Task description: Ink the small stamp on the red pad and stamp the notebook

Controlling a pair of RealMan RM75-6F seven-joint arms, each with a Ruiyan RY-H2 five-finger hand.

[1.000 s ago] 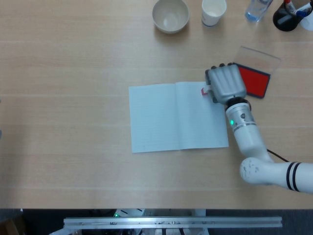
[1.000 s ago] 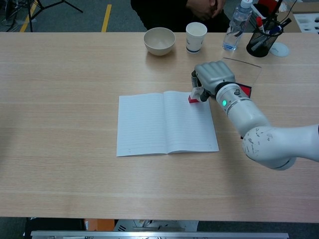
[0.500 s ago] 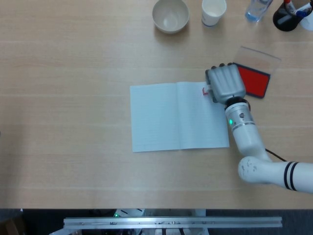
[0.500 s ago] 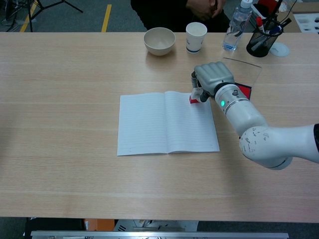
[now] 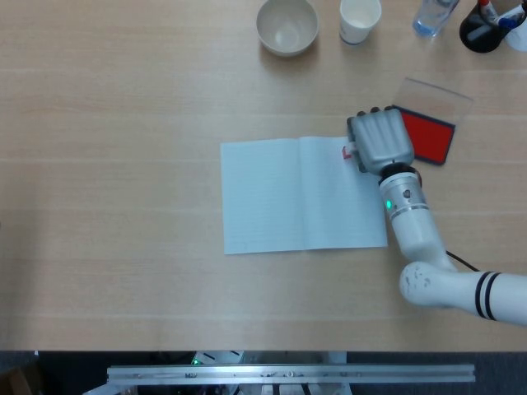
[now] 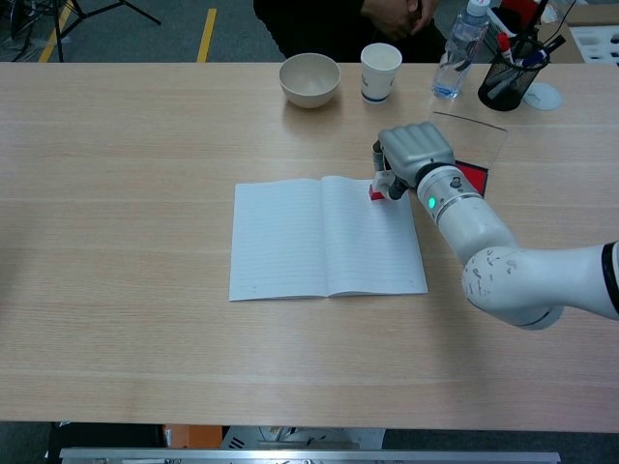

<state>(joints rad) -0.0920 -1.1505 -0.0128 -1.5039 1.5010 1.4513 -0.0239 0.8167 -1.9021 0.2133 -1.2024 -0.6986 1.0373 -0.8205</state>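
Pressing the small red-based stamp point(image 6: 377, 189) onto the top right corner of the open white lined notebook point(image 6: 324, 237), we are gripping it in our right hand point(image 6: 414, 153); the notebook is sliding slightly rightward, risking a smeared print. Left hand unseen.

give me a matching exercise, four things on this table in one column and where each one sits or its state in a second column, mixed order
Things:
1. small stamp
2. red pad
3. bowl
4. notebook

Places or states:
A. lying open, mid-table
B. at the table's far edge, beside the paper cup
C. held by the right robot hand at the notebook's top right corner
D. just right of the robot hand, lid off

Pairs: 1-C, 2-D, 3-B, 4-A
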